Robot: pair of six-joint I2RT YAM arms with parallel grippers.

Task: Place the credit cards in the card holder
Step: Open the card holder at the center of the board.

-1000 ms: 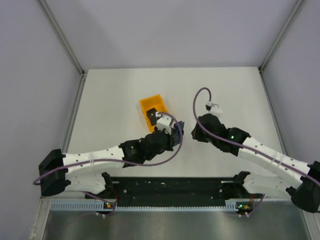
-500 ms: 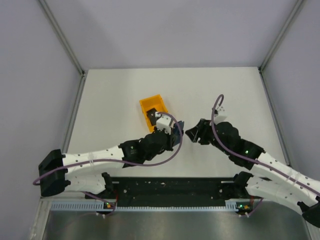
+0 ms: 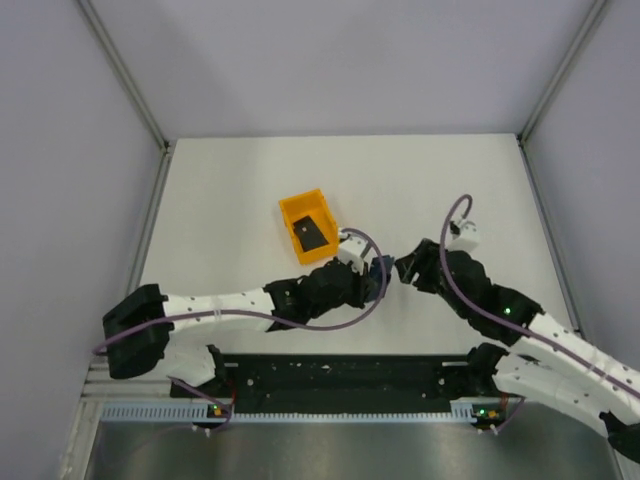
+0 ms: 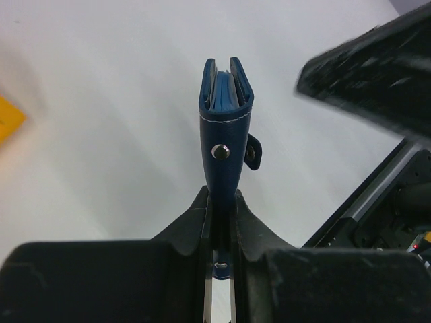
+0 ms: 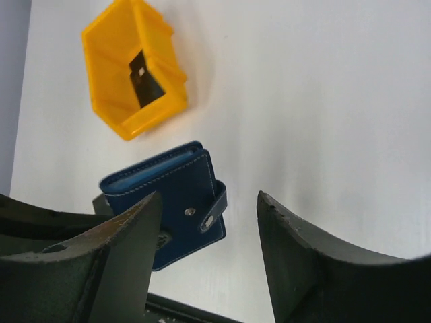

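Observation:
My left gripper (image 3: pixel 372 280) is shut on the navy card holder (image 4: pixel 225 124), which stands on edge, folded, above the table. The holder also shows in the right wrist view (image 5: pixel 168 202), its snap strap hanging loose, and in the top view (image 3: pixel 377 272). My right gripper (image 3: pixel 405 268) is open and empty, just right of the holder, jaws wide apart (image 5: pixel 209 215). One black credit card (image 3: pixel 309 235) lies inside the orange bin (image 3: pixel 292 208); it also shows in the right wrist view (image 5: pixel 145 81). A second card is not visible.
The orange bin (image 5: pixel 108 101) stands left of and behind the grippers. The black base rail (image 3: pixel 340 375) runs along the near table edge. Grey walls enclose the white table (image 3: pixel 450 180).
My left gripper has carried the card holder right and slightly nearer, away from the bin. My right gripper has shifted right and turned toward the holder.

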